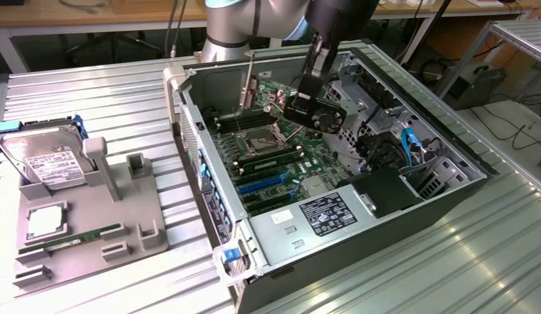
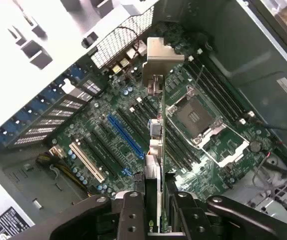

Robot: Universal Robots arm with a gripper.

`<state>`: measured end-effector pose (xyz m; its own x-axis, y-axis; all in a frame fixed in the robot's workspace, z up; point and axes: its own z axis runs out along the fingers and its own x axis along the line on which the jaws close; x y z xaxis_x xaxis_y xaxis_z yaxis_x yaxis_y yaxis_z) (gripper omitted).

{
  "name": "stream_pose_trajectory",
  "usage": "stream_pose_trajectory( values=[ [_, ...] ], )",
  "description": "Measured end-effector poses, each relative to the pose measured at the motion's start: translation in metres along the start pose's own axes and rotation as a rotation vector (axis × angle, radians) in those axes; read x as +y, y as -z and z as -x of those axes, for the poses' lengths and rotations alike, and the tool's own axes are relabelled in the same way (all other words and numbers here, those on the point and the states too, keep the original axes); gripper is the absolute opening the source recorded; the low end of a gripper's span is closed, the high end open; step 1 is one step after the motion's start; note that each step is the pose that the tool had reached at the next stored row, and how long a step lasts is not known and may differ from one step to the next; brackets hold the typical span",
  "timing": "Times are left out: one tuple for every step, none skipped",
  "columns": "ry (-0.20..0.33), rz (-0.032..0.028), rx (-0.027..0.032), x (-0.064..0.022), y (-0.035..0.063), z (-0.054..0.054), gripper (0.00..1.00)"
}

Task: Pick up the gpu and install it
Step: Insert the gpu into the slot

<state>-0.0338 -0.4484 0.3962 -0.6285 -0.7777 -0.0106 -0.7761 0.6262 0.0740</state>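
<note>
The gpu is hanging in mid-air inside the open computer case, its round black fan facing the exterior camera and its body sitting above the green motherboard without touching it. The gripper is reaching down from above and clamping the card's upper edge between partly closed fingers. From the wrist view the card is showing edge-on, running away from the gripper toward its silver end bracket, with the dark fingers pressing on either side. Below it, the blue slot is lying just to one side of the card's line and the bare CPU socket to the other (both are unoccupied). Outside the case, on the exterior view's left, a hard drive and a green RAM stick are resting in a grey holder on the ribbed metal table.
</note>
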Motion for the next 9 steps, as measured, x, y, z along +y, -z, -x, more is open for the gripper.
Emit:
stream_pose_trajectory(
  values=[
    [0.018,0.0000,0.0012,0.0000,-0.0005,0.0000,0.26],
    [0.038,0.0001,0.0026,-0.0001,-0.0011,0.0000,0.26],
    [0.063,0.0003,0.0045,-0.0001,-0.0017,0.0000,0.26],
    [0.081,0.0005,0.0057,-0.0002,-0.0022,0.0000,0.26],
    [0.101,0.0007,0.0071,-0.0002,-0.0027,0.0000,0.26],
    [0.118,0.0008,0.0084,-0.0002,-0.0031,0.0000,0.26],
    [0.136,0.0010,0.0097,-0.0003,-0.0035,0.0000,0.26],
    [0.154,0.0011,0.0109,-0.0003,-0.0038,0.0000,0.26],
    [0.172,0.0011,0.0120,-0.0003,-0.0039,-0.0001,0.26]
  ],
)
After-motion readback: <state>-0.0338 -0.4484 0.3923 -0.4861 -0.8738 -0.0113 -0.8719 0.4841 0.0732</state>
